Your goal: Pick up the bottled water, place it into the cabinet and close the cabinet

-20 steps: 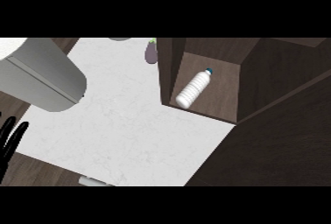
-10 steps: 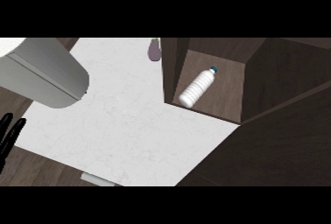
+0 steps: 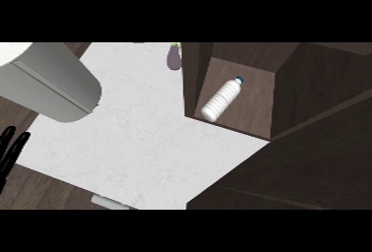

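Note:
The bottled water [image 3: 222, 99], white with a dark cap, lies on its side inside the open dark wood cabinet [image 3: 240, 61], cap pointing toward the back. Nothing touches it. My left hand [image 3: 9, 147] shows only as straight black fingers at the view's left edge, far from the bottle and over the counter's edge. A large grey object with a white top stands in the upper left corner. No right hand shows anywhere.
The white marble counter [image 3: 138, 147] fills the middle. A purple eggplant [image 3: 174, 56] lies by the cabinet's left wall at the back. A large dark wood panel [image 3: 305, 167] spreads across the lower right. A small grey object [image 3: 109, 202] pokes in at the counter's near edge.
The view has shifted slightly, so the cabinet and bottle sit a little further right. The left hand's fingers have stayed close to the left edge. The bottle has not moved in the cabinet.

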Action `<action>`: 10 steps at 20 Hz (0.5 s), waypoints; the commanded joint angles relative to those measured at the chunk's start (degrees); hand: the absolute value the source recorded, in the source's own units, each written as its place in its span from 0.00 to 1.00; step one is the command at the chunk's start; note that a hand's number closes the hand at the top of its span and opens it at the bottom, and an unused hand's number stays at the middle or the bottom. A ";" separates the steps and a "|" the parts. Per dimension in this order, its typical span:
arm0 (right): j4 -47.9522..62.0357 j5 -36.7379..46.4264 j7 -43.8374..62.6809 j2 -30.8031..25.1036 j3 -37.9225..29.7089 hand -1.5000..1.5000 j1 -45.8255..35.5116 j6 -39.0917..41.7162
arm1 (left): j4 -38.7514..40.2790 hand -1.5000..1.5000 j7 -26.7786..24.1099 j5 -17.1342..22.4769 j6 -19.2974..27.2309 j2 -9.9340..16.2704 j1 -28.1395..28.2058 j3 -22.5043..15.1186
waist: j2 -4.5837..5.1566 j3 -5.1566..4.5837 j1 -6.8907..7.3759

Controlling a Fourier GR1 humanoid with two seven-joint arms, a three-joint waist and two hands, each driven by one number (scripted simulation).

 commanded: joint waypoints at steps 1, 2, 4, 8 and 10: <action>5.94 0.57 5.55 3.79 -1.00 1.00 -6.84 -3.43 | 0.26 0.00 0.14 0.50 -0.75 -0.01 -0.41 -0.06 | -0.10 0.12 0.25; 6.98 0.13 6.42 4.77 -1.23 1.00 -8.22 -3.97 | 0.32 0.00 0.23 0.48 -0.39 -0.04 -0.55 0.01 | -0.25 0.18 -0.03; 9.74 -0.57 8.32 6.25 -2.43 1.00 -11.25 -4.88 | 0.15 0.00 0.45 0.98 -0.53 0.47 -0.65 0.67 | -0.66 0.34 -0.15; 16.93 -2.23 11.97 9.72 -3.86 1.00 -18.48 -6.15 | 1.66 0.00 0.62 1.03 -0.83 0.14 -0.56 0.32 | -0.66 0.39 -0.44; 20.64 -2.78 13.31 11.96 -4.19 1.00 -22.48 -6.72 | 2.16 0.00 0.41 1.18 -0.34 -0.14 -1.44 0.77 | -0.58 0.48 -0.66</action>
